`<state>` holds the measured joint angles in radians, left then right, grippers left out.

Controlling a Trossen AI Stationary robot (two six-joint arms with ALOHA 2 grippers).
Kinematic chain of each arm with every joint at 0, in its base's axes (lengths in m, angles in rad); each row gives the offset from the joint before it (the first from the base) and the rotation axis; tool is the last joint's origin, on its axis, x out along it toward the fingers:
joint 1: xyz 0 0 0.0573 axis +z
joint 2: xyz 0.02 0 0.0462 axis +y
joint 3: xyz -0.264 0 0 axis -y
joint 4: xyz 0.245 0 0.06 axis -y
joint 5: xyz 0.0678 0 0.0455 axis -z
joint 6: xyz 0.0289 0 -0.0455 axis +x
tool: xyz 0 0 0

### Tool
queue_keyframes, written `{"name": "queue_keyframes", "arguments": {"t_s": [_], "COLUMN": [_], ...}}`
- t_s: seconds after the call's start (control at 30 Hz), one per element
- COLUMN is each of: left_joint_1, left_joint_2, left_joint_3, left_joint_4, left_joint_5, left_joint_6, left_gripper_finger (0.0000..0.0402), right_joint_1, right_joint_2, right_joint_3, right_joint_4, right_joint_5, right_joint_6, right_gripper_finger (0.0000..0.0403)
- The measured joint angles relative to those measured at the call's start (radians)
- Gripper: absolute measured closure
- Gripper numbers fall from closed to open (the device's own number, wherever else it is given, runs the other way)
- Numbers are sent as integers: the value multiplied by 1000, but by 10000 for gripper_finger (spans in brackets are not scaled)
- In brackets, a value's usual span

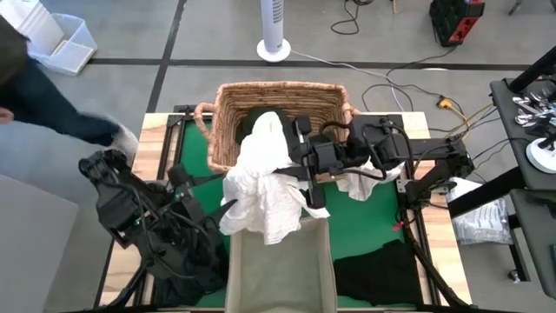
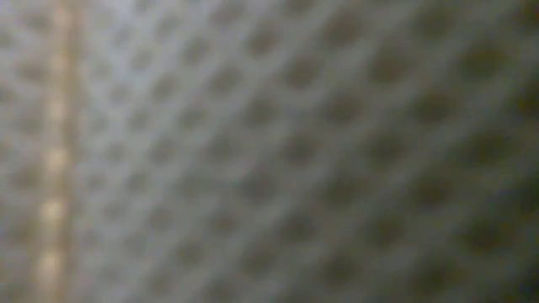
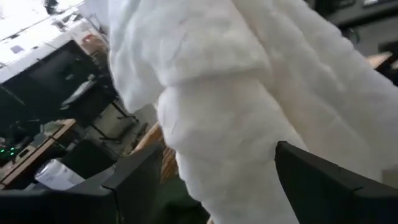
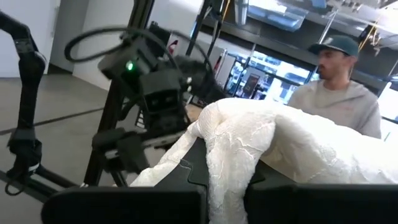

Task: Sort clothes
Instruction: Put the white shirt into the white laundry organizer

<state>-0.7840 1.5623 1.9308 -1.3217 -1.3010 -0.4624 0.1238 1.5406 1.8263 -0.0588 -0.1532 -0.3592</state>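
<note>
Gripping crinkled white garment (image 1: 261,187): right tool (image 1: 300,169) clamped above woven wicker basket (image 1: 228,104); left tool's (image 1: 228,207) grip unclear.

A crumpled white garment (image 1: 261,187) hangs raised; dark clothes (image 1: 378,269) lie flat on the mat.

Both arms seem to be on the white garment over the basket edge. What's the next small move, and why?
Probably carry the white garment a little farther toward the grey bin before letting go. It hangs between the wicker basket and the bin, draped over the right gripper and lying between the left gripper's fingers, and only its lower edge reaches the bin.
</note>
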Motion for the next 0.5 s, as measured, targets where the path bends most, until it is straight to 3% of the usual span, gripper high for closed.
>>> {"name": "queue_keyframes", "arguments": {"t_s": [0.27, 0.5], "left_joint_1": [5, 74], "left_joint_2": [-82, -174], "left_joint_3": [-199, -377], "left_joint_4": [369, 887], "left_joint_5": [-15, 140], "left_joint_6": [180, 527], "left_gripper_finger": [89, 89], "right_joint_1": [0, 0], "right_joint_2": [0, 0], "right_joint_3": [0, 0], "right_joint_4": [55, 65], "right_joint_5": [-3, -3], "right_joint_6": [-22, -25], "right_gripper_finger": [390, 390]}}
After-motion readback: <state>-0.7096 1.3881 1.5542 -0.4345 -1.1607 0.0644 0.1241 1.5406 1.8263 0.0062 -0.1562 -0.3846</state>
